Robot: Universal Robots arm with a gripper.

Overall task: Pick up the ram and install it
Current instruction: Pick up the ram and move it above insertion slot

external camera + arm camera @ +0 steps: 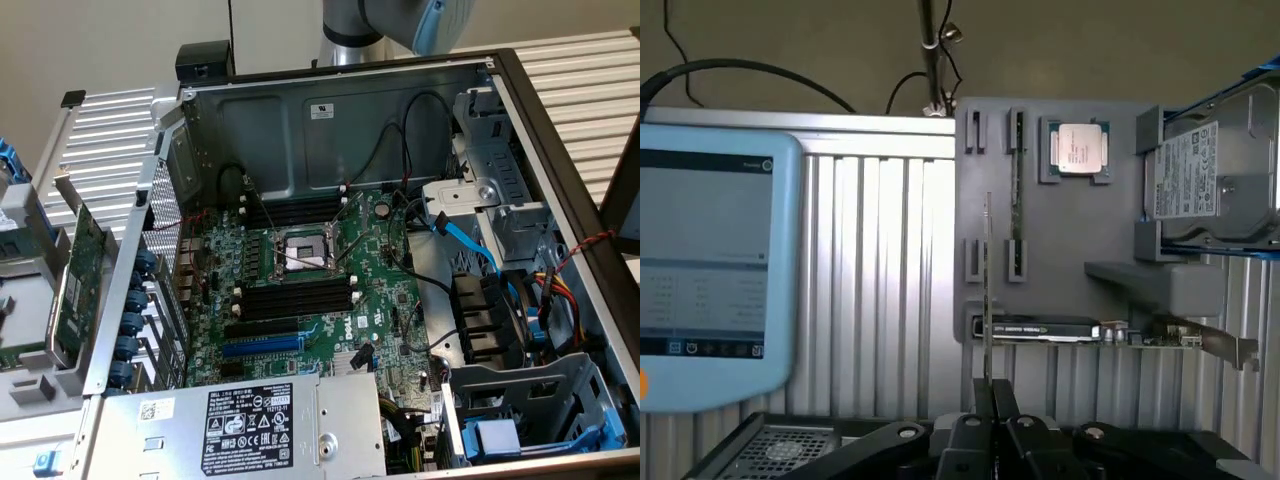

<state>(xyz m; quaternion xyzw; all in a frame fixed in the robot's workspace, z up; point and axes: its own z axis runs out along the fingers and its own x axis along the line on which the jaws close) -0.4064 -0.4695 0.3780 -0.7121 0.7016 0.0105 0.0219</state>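
My gripper [990, 392] is pinched nearly closed on the ram [987, 280]. Stick is edge-on to wrist cam, long axis running straight out beyond my fingertips.

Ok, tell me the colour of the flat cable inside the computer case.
The flat cable is light blue; the exterior view shows it best.

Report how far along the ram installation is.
Done: the gripper is shut on the long, thin ram stick, seen edge-on in the wrist view. In hand: the stick is held in front of the grey parts tray. Left: the install itself; in the exterior view the black memory slots with white end clips on the green motherboard look empty.
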